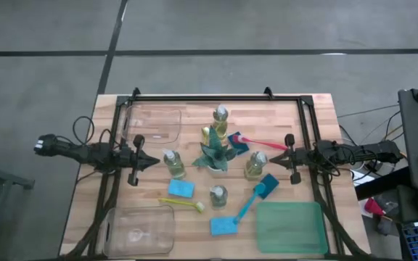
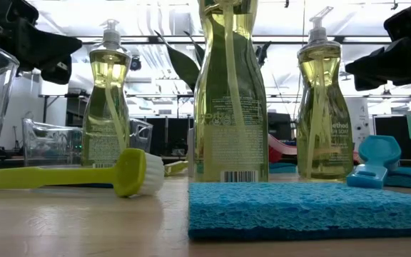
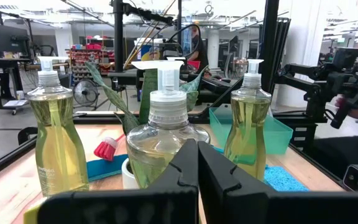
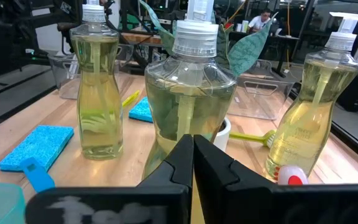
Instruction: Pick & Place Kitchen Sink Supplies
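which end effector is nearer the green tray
Right. The right end effector, shut, sits at the table's right side just above the green tray in the high view. The left end effector, also shut, is across the table, beyond the plant.

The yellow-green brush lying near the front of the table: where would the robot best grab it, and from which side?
Probably the slim handle of the yellow-green brush, near its middle, coming straight down from above. It lies flat on the wood, so its sides are free there, while the round bristle head is bulkier. The blue sponge lies close behind, so a jaw has little room there. The left gripper is nearer.
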